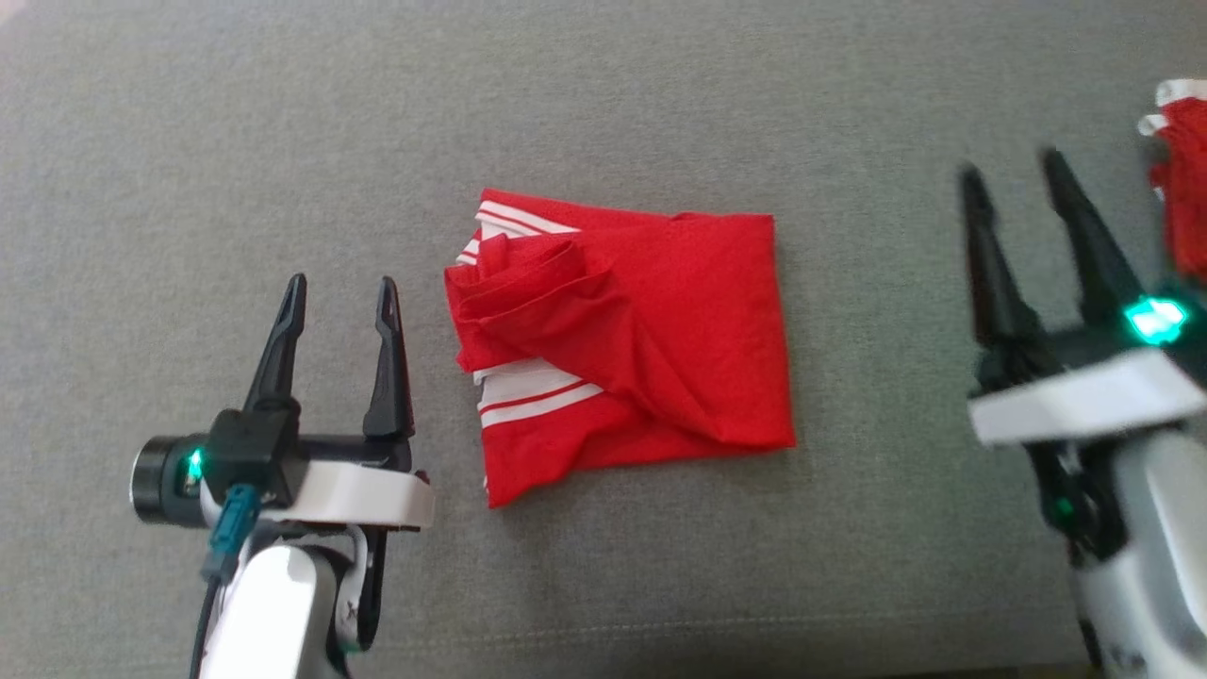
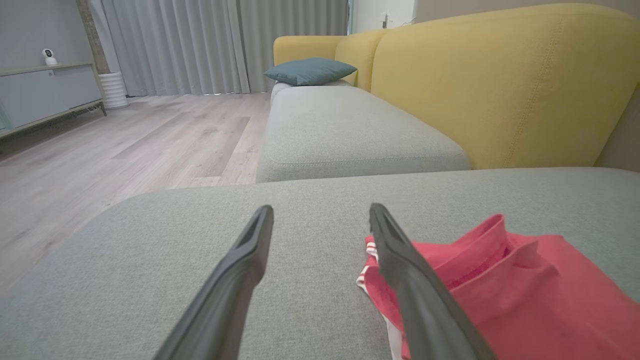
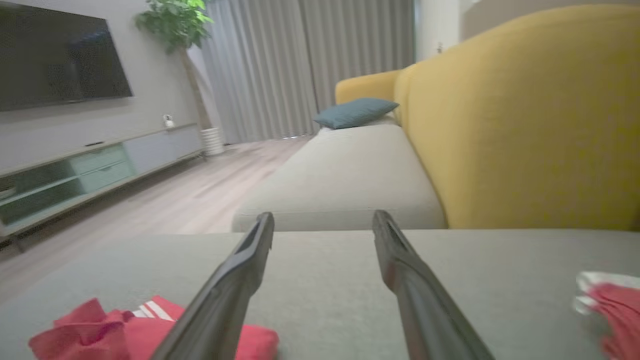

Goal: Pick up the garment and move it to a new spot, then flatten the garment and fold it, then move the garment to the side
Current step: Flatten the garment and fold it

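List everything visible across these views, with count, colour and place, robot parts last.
garment: 1, red with white stripes, folded, middle of the near seat
other cloth: 1, red with white trim, bunched, right edge of the head view
seats: 2, grey, one under the garment, one beyond it
sofa back: 1, yellow, behind the seats
pillow: 1, teal, sofa's far end
curtains: grey, far wall
floor: pale wood, beside the sofa
TV: 1, black, on the wall
plant: 1, green, beside the curtains
cabinet: 1, grey, below the TV
left gripper: 1, dark, open, empty, left of the garment
right gripper: 1, dark, open, empty, right of the garment
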Robot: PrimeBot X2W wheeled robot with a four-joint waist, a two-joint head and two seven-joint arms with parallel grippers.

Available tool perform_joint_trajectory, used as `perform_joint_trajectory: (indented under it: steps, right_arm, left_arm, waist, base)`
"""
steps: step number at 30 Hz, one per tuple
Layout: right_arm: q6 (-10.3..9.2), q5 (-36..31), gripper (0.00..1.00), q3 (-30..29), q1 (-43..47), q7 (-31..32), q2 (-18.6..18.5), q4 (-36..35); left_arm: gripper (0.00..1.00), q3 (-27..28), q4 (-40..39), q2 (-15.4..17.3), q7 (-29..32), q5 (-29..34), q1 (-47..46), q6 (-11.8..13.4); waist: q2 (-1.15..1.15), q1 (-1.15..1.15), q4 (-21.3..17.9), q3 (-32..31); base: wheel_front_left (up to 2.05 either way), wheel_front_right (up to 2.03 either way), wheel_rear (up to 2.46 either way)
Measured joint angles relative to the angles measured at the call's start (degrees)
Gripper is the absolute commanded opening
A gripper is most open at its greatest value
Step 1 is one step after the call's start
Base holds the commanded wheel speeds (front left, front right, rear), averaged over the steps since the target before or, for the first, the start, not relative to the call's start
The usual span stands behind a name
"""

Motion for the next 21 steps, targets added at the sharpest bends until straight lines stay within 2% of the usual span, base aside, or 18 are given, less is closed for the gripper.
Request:
perform_joint_trajectory:
  steps: [6,11,21]
  right_arm:
    - [0.0,-2.8,1.0,-6.66,8.62,2.3,2.08,-5.32]
    - [0.0,-3.48,1.0,-7.6,12.02,3.35,4.52,-7.81]
    - [0.0,-3.48,1.0,-8.25,13.84,4.26,5.95,-8.49]
  left_arm:
    - [1.0,0.07,0.0,0.29,0.0,0.07,0.07,0.0]
    - [1.0,0.05,0.41,0.87,0.0,0.07,0.07,0.0]
    - [1.0,-0.01,0.78,1.51,0.01,0.07,0.1,0.04]
  waist:
    - [0.0,0.0,-1.29,-0.45]
    - [0.0,0.0,-1.72,-0.59]
    - [0.0,0.0,-1.94,-1.31]
  base:
    - [0.0,0.0,0.0]
    - [0.0,0.0,0.0]
    - [0.0,0.0,0.0]
